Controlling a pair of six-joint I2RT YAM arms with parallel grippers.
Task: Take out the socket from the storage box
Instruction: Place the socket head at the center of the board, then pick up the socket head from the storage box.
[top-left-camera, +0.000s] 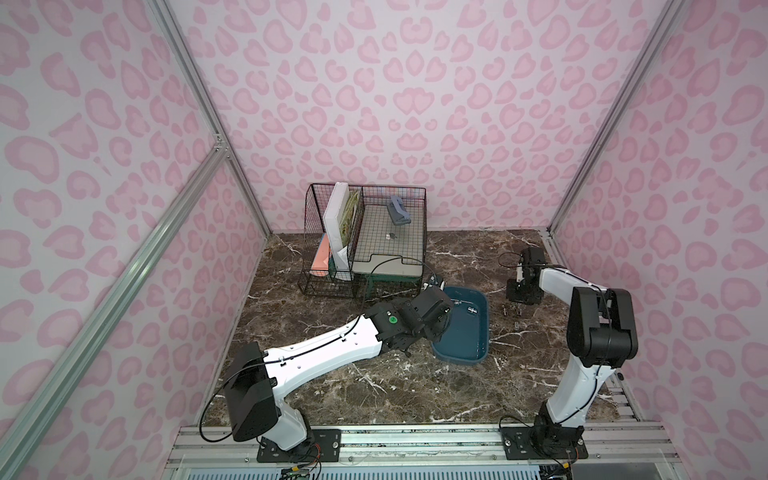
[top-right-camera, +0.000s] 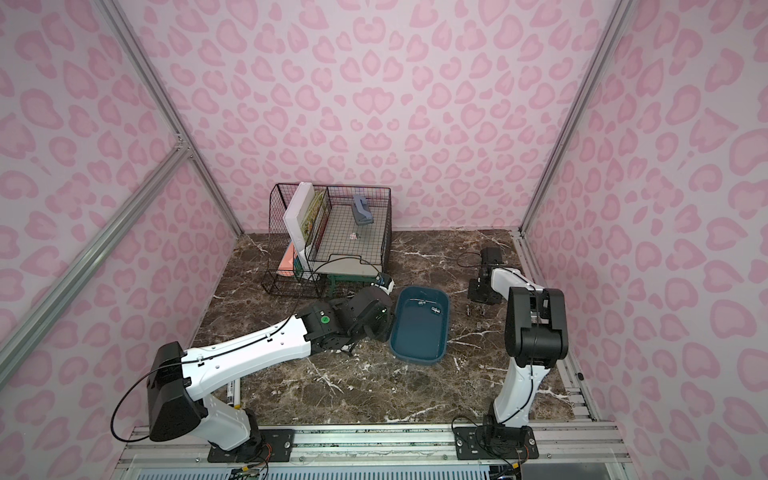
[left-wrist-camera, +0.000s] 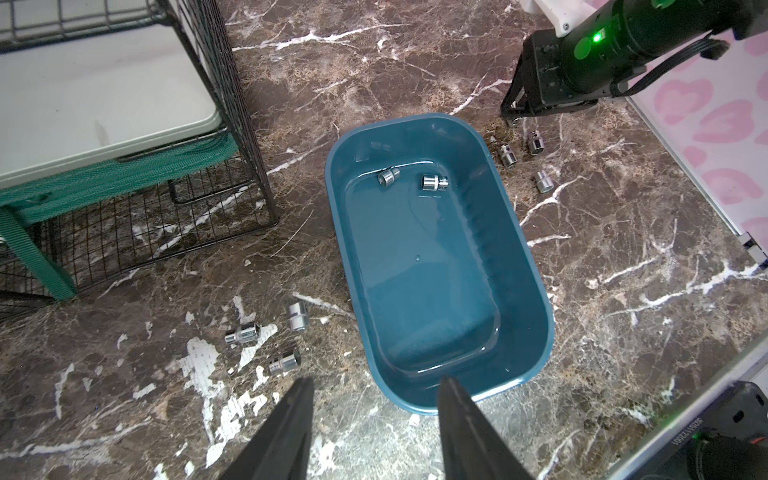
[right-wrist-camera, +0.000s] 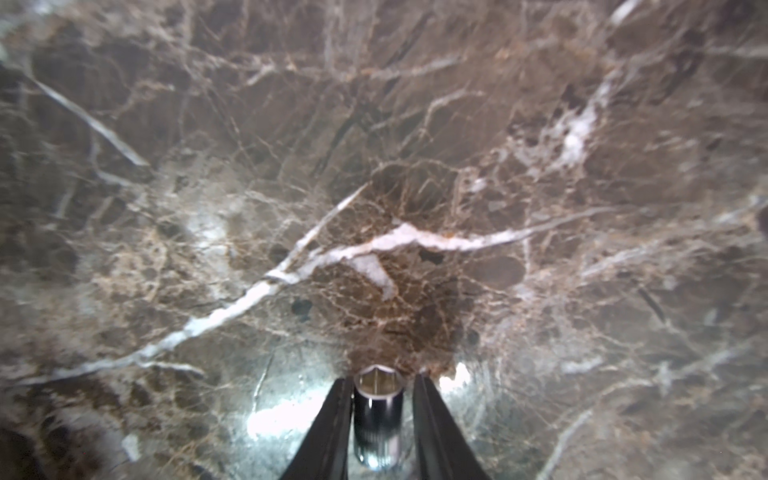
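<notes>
Right end effector (right-wrist-camera: 382, 379) hangs low over the marble table (right-wrist-camera: 540, 166) with a chrome socket (right-wrist-camera: 378, 415) between its fingers (right-wrist-camera: 328, 428). A sliver of gap shows along one finger, so the jaws stand slightly apart rather than clamped (whether the socket touches the table cannot be told). The left end effector (left-wrist-camera: 377, 379) hovers above the table at one short end of the box (left-wrist-camera: 432, 270) (top-left-camera: 465, 336) (top-right-camera: 419, 332), its jaws well apart with nothing between them. The teal box lies flat on the table between the two arms, just in front of a wire organiser (top-left-camera: 374, 232). Inside it lie two sockets (left-wrist-camera: 388, 177) (left-wrist-camera: 435, 182), near each other but apart, close to the end wall farthest from the left end effector. Outside, three sockets (left-wrist-camera: 297, 316) rest on the table on the left arm's side of the box, and three others (left-wrist-camera: 536, 143) on the right arm's side, near the right end effector.
</notes>
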